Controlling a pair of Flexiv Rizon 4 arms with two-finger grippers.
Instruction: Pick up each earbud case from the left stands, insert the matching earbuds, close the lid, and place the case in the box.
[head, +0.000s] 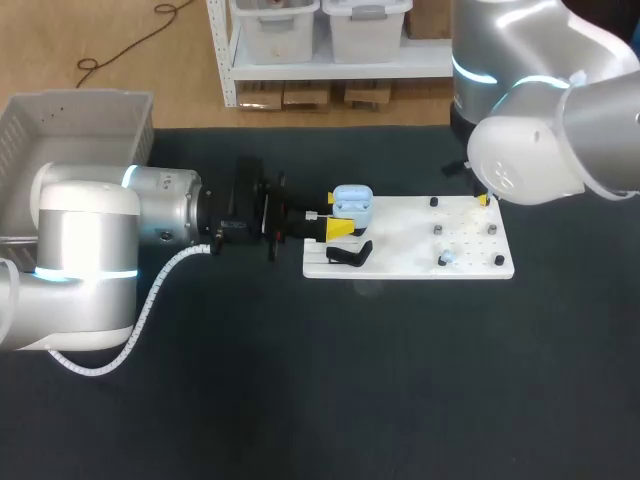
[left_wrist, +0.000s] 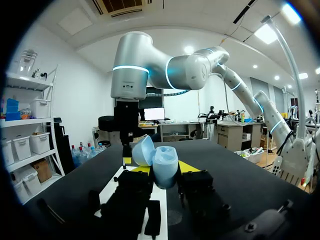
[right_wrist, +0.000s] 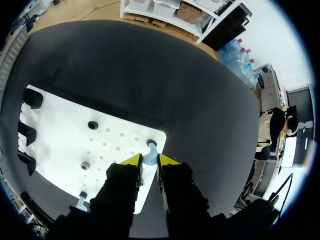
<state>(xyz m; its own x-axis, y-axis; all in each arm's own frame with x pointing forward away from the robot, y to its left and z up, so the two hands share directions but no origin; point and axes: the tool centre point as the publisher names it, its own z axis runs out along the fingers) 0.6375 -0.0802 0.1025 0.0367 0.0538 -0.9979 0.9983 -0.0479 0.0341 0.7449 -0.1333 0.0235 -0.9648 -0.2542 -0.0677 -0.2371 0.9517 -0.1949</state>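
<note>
Two arms are sharing the work at the white board (head: 410, 262) in the middle of the frame. The left tool (head: 338, 228) is clamping the pale blue earbud case (head: 352, 203), lid open, at the board's left end, just beside a black stand (head: 350, 255). The right tool (right_wrist: 149, 161), its fingers narrow, is pinching an earbud (right_wrist: 150, 146) at the board's upper right corner, right on the edge. The loading step appears to be under way. The earbud is probably needing a straight lift off its seat, then a carry leftward over the small pegs (head: 438, 231) to the open case. Bare bench (head: 320, 400) is lying open across the lower frame, while the box (head: 80, 110) is waiting at upper left, behind the left arm.
</note>
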